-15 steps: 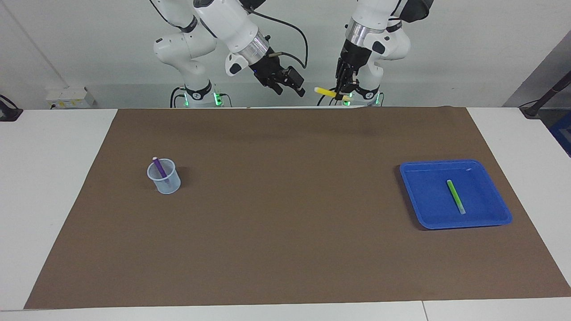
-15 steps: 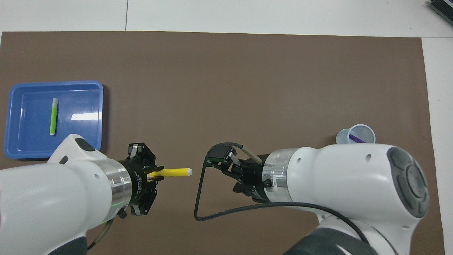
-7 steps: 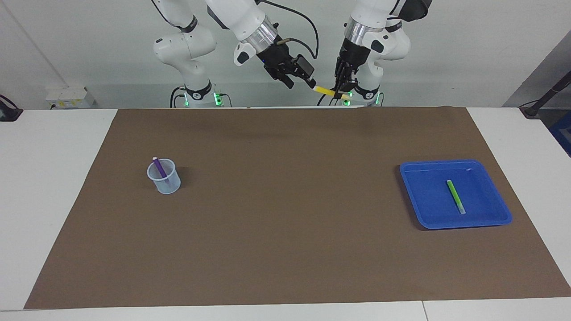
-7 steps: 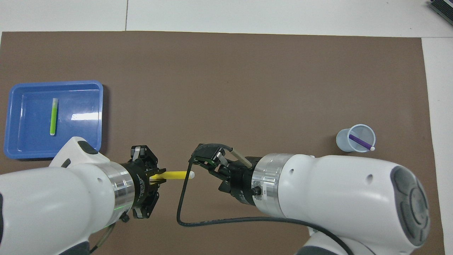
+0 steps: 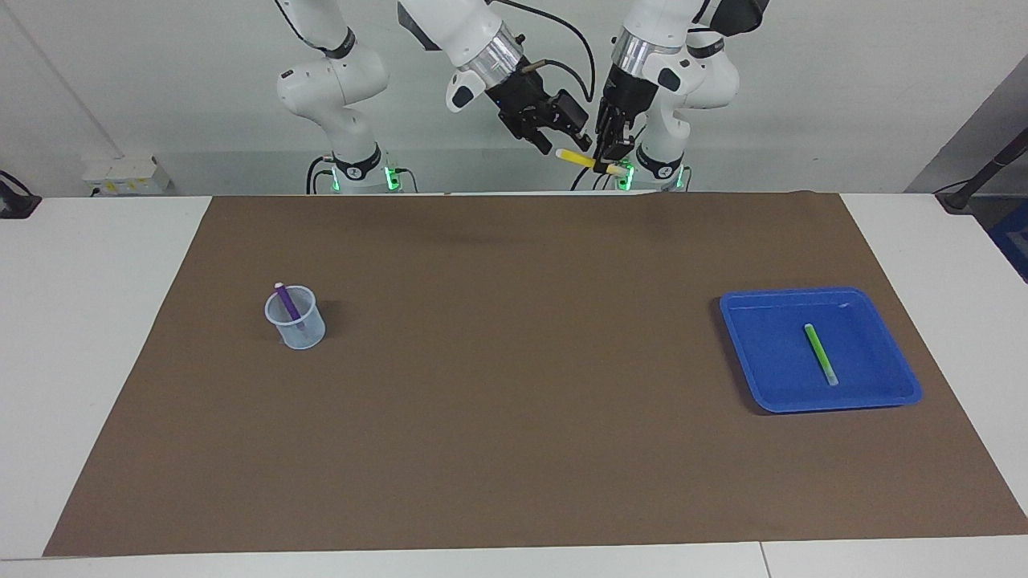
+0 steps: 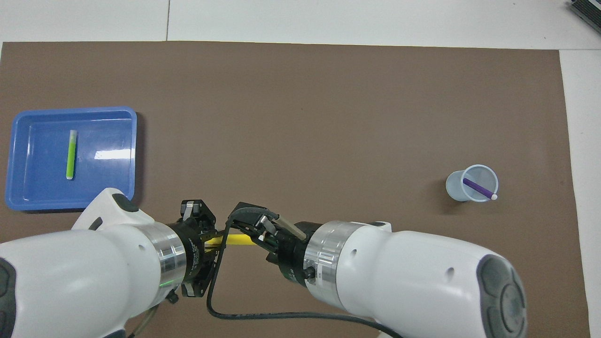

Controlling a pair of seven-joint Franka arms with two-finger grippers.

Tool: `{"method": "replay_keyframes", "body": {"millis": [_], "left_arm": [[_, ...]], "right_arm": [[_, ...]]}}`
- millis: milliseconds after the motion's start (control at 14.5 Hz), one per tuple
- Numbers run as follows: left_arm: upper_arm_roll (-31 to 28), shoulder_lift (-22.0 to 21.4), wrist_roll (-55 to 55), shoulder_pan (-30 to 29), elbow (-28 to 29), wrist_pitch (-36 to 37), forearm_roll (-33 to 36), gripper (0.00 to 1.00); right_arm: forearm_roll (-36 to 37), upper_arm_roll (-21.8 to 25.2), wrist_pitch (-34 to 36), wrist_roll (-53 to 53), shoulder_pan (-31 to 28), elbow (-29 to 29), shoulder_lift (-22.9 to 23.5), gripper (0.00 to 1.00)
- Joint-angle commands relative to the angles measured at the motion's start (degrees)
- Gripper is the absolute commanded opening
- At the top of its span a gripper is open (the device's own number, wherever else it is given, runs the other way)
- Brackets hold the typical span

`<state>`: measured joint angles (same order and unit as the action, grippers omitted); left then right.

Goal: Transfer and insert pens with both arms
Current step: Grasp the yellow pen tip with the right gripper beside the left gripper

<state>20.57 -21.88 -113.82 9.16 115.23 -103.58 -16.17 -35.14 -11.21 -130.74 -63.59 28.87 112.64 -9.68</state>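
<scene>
The left gripper (image 5: 608, 157) is clamped on the yellow pen (image 5: 585, 161), its fingertips pinching the barrel near one end so that the pen sticks out almost level toward the right arm. The pen's pale capped tip reaches the right gripper (image 5: 572, 143), whose fingers stand spread wide on either side of that tip without closing on it (whether they already touch the barrel cannot be told). Both grippers hang in the air over the edge of the brown mat (image 5: 514, 449) nearest the robots, about midway between the two arm bases. In the overhead view only a short yellow stretch (image 6: 237, 240) shows between the two black hands, with the right arm's black cable looping across it.

Outward from there, the left arm (image 5: 683, 56) drops steeply from its base to the pen, and the right arm (image 5: 458, 32) slants in from its own base to meet it.

On the mat, toward the right arm's end of the table, a clear plastic cup (image 5: 295, 319) stands upright with the purple pen (image 5: 287, 302) leaning inside it, pale cap upward. Toward the left arm's end, well apart from the cup, a blue tray (image 5: 771, 385) lies flat, and the green pen (image 5: 821, 353) rests alone on its floor, its pale cap at the end farther from the robots.
</scene>
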Motion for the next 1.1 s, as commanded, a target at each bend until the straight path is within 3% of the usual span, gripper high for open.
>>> {"method": "replay_keyframes", "body": {"millis": [0, 551, 757, 964, 1033], "left_arm": [[-0.6, -1.4, -0.9, 1.0, 1.0, 1.2, -1.1, 0.0], [-0.6, -1.4, -0.9, 1.0, 0.9, 2.2, -1.1, 0.0], [-0.6, -1.4, -0.9, 1.0, 0.9, 2.3, -1.1, 0.0], [-0.6, -1.4, -0.9, 1.0, 0.9, 2.4, -1.1, 0.0], [-0.6, -1.4, -1.0, 1.0, 0.9, 2.4, -1.1, 0.0]], "right_arm": [[-1.3, -0.1, -1.0, 0.4, -0.2, 1.5, -0.9, 0.92], [-1.3, -0.2, -2.7, 0.5, -0.2, 2.1, -0.3, 0.88], [-1.3, -0.2, -2.9, 0.5, -0.2, 2.1, -0.3, 0.78], [-1.3, -0.3, -3.7, 0.0, -0.1, 2.1, -0.3, 0.76], [-1.4, -0.3, -3.7, 0.1, -0.1, 2.1, -0.3, 0.69]]}}
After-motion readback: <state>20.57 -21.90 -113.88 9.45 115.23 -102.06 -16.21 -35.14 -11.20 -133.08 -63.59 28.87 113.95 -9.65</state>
